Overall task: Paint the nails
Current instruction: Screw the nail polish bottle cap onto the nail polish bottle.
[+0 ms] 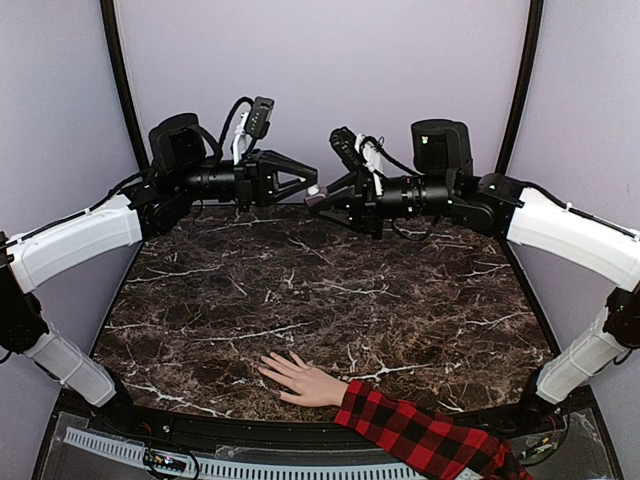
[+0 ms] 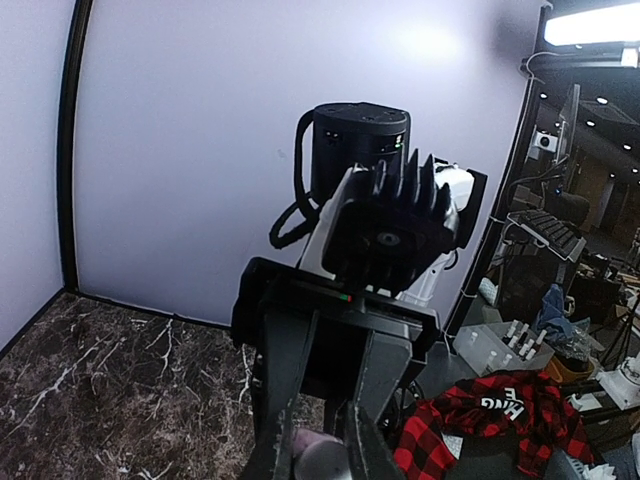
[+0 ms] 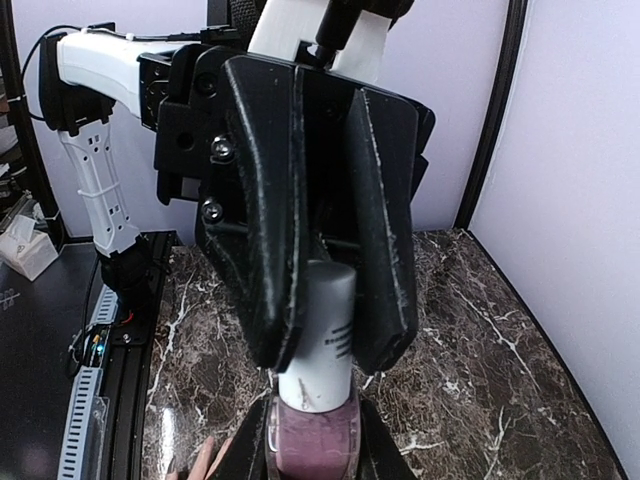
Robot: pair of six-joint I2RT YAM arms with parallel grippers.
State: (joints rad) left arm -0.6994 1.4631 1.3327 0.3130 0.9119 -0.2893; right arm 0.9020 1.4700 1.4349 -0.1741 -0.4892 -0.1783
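The dark marble table (image 1: 400,300) fills the middle of the top view; its near edge is hidden behind a black rail. The left arm (image 1: 80,240) and the right arm (image 1: 570,235) rise from the near corners, with their elbows cut off at the frame edges. They meet in the air over the far part of the table.

A red-and-black plaid sleeve (image 1: 420,435) comes in from the lower right and runs out of the picture. From it, the pale hand (image 1: 305,382) lies flat on the marble near the front edge with its fingers spread, well apart from both grippers.

In the right wrist view, the left gripper (image 3: 328,345) faces the camera with its fingers clenched on the white cap (image 3: 322,310). The right gripper (image 3: 312,452) shows only as two dark finger edges at the bottom, clamped on the polish bottle (image 3: 312,440). The lower part of the mauve bottle is cut off.

The left wrist view clearly shows the right gripper, with the table and the plaid sleeve beyond.

The nails (image 1: 265,368) are too small to make out, and their colour cannot be told.
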